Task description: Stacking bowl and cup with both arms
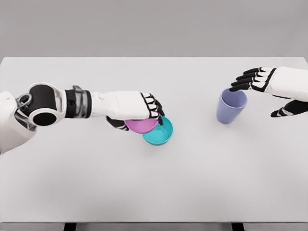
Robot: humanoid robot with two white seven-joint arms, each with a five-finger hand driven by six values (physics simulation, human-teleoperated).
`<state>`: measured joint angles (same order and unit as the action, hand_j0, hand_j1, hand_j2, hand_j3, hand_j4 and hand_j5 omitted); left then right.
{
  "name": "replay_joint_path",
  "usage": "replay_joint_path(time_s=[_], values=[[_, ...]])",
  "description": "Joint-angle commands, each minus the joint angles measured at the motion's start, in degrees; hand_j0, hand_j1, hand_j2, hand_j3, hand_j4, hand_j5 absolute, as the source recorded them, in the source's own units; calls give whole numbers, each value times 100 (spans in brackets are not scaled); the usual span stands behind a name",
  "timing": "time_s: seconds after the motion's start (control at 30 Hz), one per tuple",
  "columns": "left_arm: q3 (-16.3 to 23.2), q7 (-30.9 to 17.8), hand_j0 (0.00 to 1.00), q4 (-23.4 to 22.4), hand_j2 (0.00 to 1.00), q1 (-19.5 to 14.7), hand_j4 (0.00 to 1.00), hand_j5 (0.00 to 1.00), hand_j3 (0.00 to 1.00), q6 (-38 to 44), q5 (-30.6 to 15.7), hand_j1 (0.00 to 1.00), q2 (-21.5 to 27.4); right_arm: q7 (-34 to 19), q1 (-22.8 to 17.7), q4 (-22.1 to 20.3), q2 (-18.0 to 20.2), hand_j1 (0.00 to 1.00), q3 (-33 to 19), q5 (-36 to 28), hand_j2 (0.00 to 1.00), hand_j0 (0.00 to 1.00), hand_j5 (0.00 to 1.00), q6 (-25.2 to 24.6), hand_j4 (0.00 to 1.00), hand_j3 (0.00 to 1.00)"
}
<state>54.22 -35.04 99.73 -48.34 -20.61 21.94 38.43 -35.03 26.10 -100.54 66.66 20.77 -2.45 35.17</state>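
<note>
Nearest you, the teal bowl sits upright on the white surface, just left of centre. Overlapping its upper-left rim is the pink bowl, grasped from above by the left robot hand, whose fingers curl over the far rim with the thumb beneath the near-left side. Both bowls look like thin, rigid, smooth-walled shells; judge them light and somewhat slippery, so take hold at the rim with a finger-and-thumb pinch, not around the curved wall. Whether the pink bowl already rests in the teal one or hangs just above it cannot be told from this view; its upper half is hidden under the palm.

Farther back and well to the right stands the lavender cup, upright, mouth open. It appears stiff and light, likely to tip if pushed near the lip; you would best grip it around the mid-wall. The right robot hand hovers just beside and above the cup's right rim, released, fingers spread and thumb dropped below, holding nothing.

The right forearm is cut off by the frame edge, and the cup's interior is too shaded to read.
</note>
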Motion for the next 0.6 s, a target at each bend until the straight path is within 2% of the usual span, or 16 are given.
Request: replay_joint_path(time_s=[0.0, 0.57], values=[[36, 4, 73, -6, 73, 0, 73, 73, 73, 14, 47, 73, -99, 3, 0, -1, -4, 100, 6, -36, 100, 100, 100, -17, 100, 100], [326, 4, 73, -165, 73, -62, 73, 73, 73, 40, 381, 73, -477, 3, 26, -1, 31, 100, -2, -36, 100, 100, 100, -17, 100, 100]])
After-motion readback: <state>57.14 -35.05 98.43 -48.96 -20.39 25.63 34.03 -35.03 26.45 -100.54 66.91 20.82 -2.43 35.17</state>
